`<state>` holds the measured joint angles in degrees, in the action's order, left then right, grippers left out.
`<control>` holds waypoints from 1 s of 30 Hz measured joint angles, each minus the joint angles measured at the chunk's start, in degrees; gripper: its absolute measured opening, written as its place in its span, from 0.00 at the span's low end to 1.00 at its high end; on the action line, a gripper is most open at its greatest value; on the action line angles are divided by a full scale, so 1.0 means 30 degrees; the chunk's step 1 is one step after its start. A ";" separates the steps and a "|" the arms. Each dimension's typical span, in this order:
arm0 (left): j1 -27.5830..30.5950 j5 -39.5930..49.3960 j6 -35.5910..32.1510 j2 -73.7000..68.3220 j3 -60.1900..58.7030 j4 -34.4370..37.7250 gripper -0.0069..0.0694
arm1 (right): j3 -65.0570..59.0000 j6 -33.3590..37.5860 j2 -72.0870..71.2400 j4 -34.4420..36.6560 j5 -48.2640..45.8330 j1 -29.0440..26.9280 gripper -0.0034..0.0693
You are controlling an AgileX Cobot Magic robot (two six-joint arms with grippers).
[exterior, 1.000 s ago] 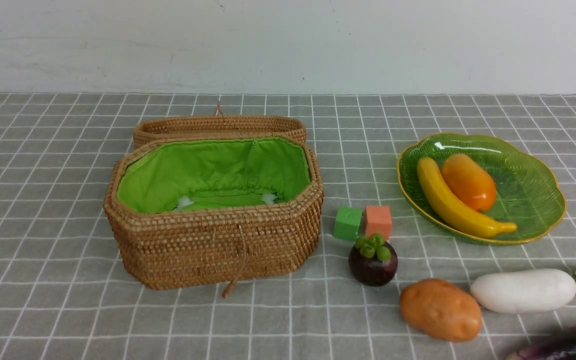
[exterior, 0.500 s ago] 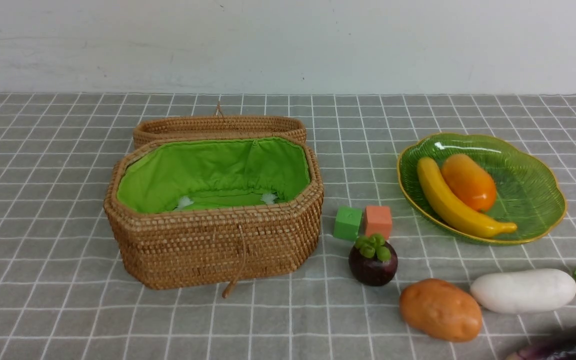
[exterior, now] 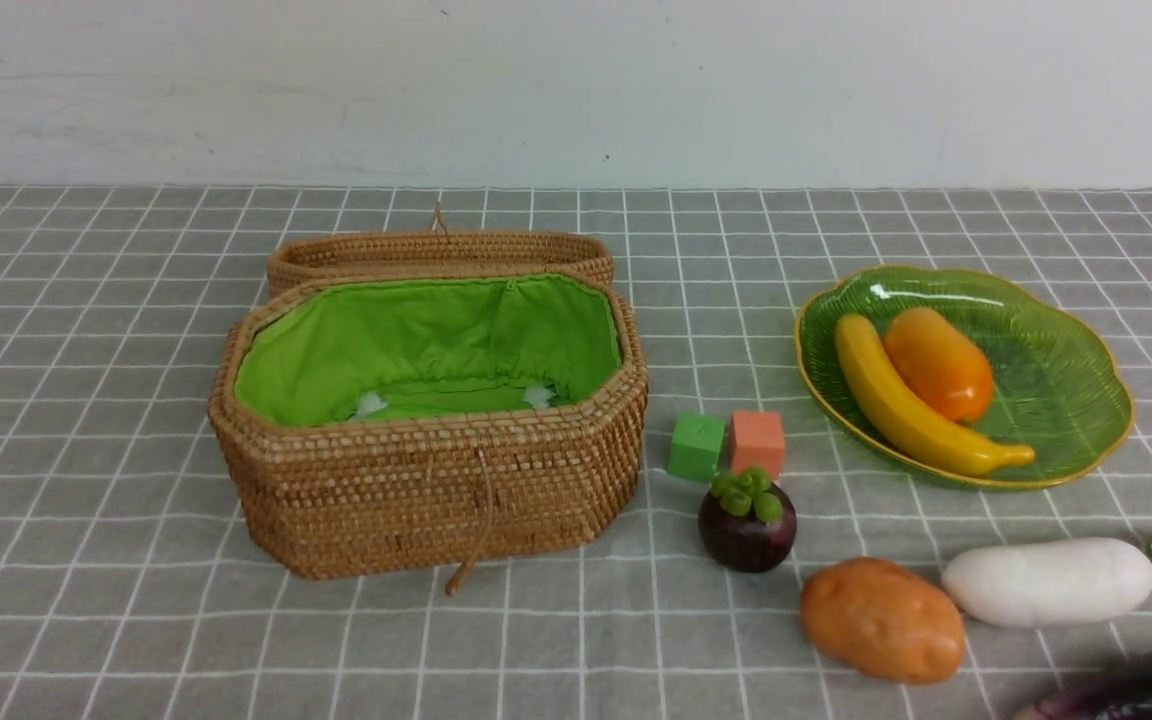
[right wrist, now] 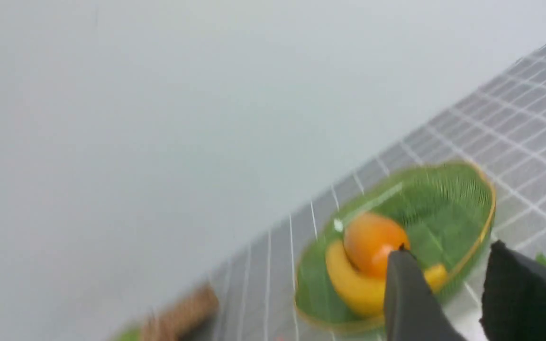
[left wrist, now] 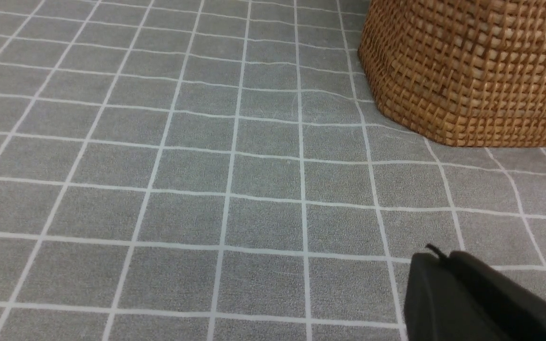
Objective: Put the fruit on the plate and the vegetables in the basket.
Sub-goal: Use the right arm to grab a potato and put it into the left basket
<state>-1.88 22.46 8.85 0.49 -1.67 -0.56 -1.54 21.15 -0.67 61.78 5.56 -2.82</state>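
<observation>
**A:** Where does the fruit lie?

**B:** The long yellow toy banana (exterior: pixel 911 405) and the orange-yellow oval mango (exterior: pixel 939 362) lie side by side, touching, in the translucent green leaf-shaped glass plate (exterior: pixel 1066 400) on the right. The small round dark-purple mangosteen (exterior: pixel 746 530) with its green cap stands on the grey checked tablecloth (exterior: pixel 136 600), just in front of a small green cube (exterior: pixel 696 446) and a small orange cube (exterior: pixel 756 442).

**A:** And the vegetables?

**B:** All on the cloth, front right. The brown-orange potato (exterior: pixel 881 620) lies near the mangosteen, and the white radish (exterior: pixel 1046 582) with green leaves lies just beside the potato. The dark-purple eggplant (exterior: pixel 1136 690) is cut off at the corner. The tan woven rattan basket (exterior: pixel 426 500) with bright green lining stands open on the left, its woven lid (exterior: pixel 436 250) behind it.

**A:** The grippers?

**B:** Neither shows in the front view. The left gripper (left wrist: pixel 443 270) is closed, holds nothing and hangs over bare cloth near a corner of the basket. The right gripper (right wrist: pixel 448 251) has its fingers apart with nothing between them. Its view is blurred, with the plate beyond.
</observation>
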 joint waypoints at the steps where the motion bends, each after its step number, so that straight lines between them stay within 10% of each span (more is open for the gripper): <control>1: 0.0000 0.0000 0.0000 0.0000 0.0000 0.0000 0.12 | 0.0000 0.0078 0.0000 0.0397 0.0569 0.0000 0.38; 13: 0.0000 0.0000 0.0000 0.0000 0.0000 0.0000 0.12 | 0.5518 0.2889 0.1261 -0.0715 -0.5518 0.0000 0.38; 30: 0.0000 0.0000 0.0000 0.0000 0.0000 0.0000 0.13 | 1.2876 1.1774 1.8133 -0.1830 -1.5267 0.0323 0.46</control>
<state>-1.88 22.46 8.85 0.49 -1.67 -0.56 37.09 56.48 53.73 56.29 -40.24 -1.86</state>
